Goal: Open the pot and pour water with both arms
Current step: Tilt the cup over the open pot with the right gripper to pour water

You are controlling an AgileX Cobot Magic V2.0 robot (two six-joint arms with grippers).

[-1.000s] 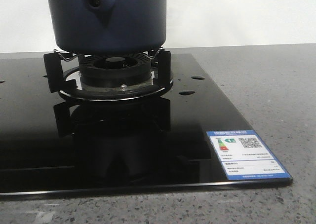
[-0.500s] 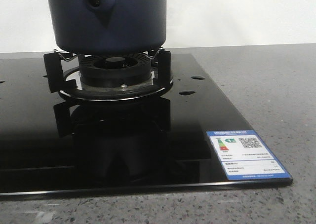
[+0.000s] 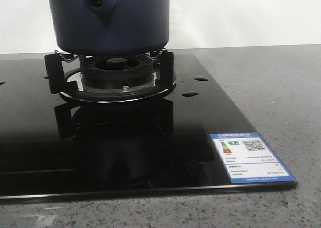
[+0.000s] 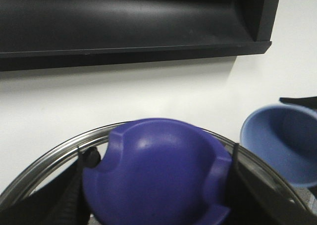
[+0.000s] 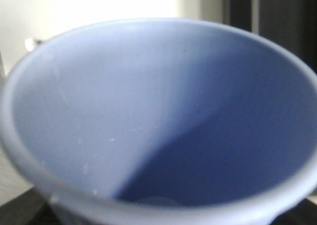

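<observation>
From the front view I see the large dark navy-blue pot (image 3: 108, 19) sitting on the black burner grate (image 3: 113, 70) of the glossy black glass hob (image 3: 125, 152). Compared with the frames from a second ago, nothing there has shifted — pot, grate and the blue-bordered energy label (image 3: 251, 157) all sit as they did. I take that to mean the action is above the frame, out of the front camera's reach.

My left wrist view shows a rounded purple-blue knob (image 4: 156, 173) on a steel-rimmed glass lid (image 4: 44, 160), with the dark fingers (image 4: 59, 200) of the left gripper (image 4: 156, 205) pressed against either side of it — clamped on the knob, as far as I can judge. Whether the lid has left the pot, I cannot tell.

The pale blue plastic cup (image 5: 158, 121) fills my right wrist view, mouth toward the camera, so I judge the right arm is carrying it; the fingers are hidden and their state I cannot tell. The same cup (image 4: 280, 143) shows just beside the lid.

I judge pouring is close.
</observation>
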